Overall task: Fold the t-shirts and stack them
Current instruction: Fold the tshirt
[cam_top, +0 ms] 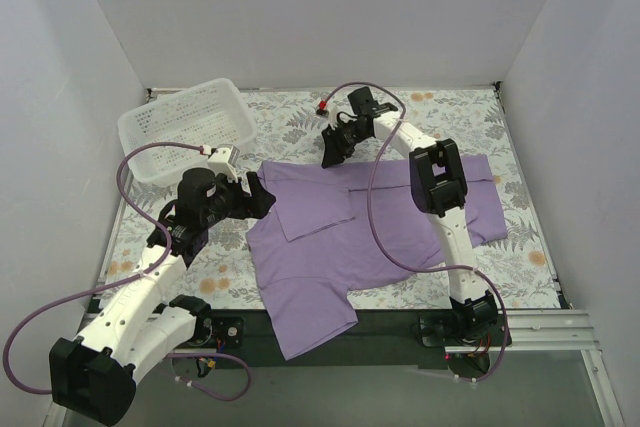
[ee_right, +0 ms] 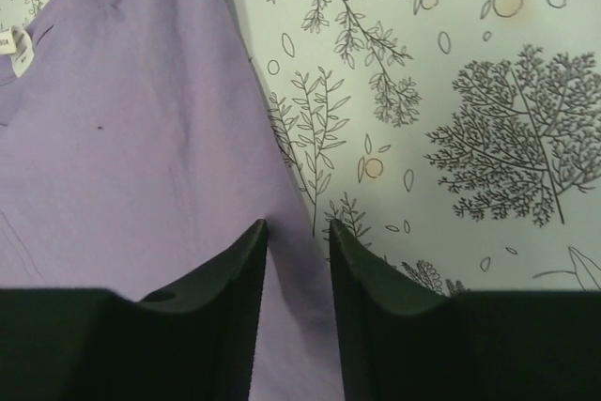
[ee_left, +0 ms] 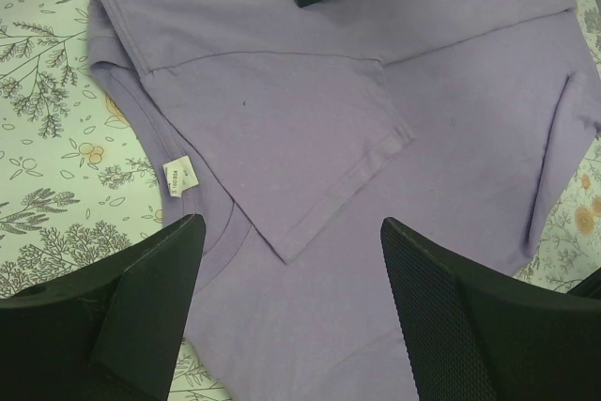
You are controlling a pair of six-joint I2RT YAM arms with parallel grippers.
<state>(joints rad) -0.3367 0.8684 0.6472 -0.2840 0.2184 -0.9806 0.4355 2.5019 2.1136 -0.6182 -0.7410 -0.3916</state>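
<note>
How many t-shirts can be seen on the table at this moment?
1: a purple t-shirt lying spread on the table, one sleeve folded inward. Another could hide beneath it.

Plain white panel walls (cam_top: 330,7) boxed in three sides.
Pale floral-print table cover (cam_top: 290,117) lay flat; lighting was even.

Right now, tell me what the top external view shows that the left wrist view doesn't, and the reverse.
Only top external: the white basket at far left, and the unfolded sleeve of the t-shirt reaching past the near edge of the table. Only left wrist: the white neck label and the stitched sleeve hem. Both: the t-shirt with one sleeve folded onto its body, and the right hand at its far edge.
</note>
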